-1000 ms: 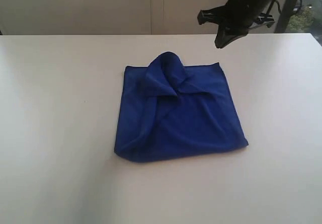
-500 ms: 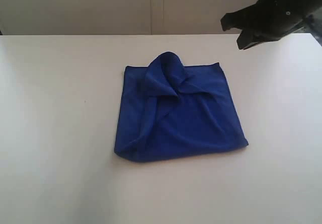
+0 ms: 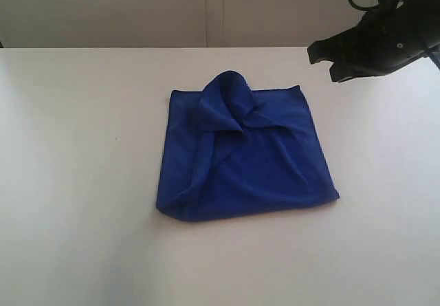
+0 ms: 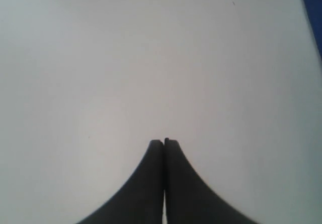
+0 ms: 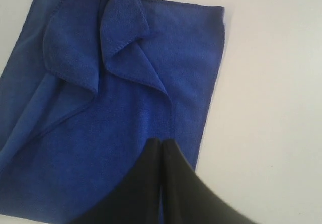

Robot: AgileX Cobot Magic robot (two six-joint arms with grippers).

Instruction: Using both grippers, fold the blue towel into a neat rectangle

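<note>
The blue towel is lying near the middle of the desk, already doubled into a rough square. It is not yet neat: a loose flap is bunching up at the towel's 12 o'clock edge, and a slanting crease is running from it toward 7 o'clock. That lump is probably why the job is not looking finished; it appears to need flattening or tucking before the shape reads as a clean rectangle.

The right gripper is hanging in the air at about 2 o'clock from the towel in the exterior view, clear of the cloth. Its fingers are pressing flat together and holding nothing. Its wrist camera is looking past the fingertips onto the flap and the towel's side hem, so it seems placed to watch the fold, not to grasp it.

The left gripper is also showing its fingers closed tight and empty, over bare desk. Only a sliver of blue is showing at the edge of its view, so the towel is lying well apart from those fingers.
</note>
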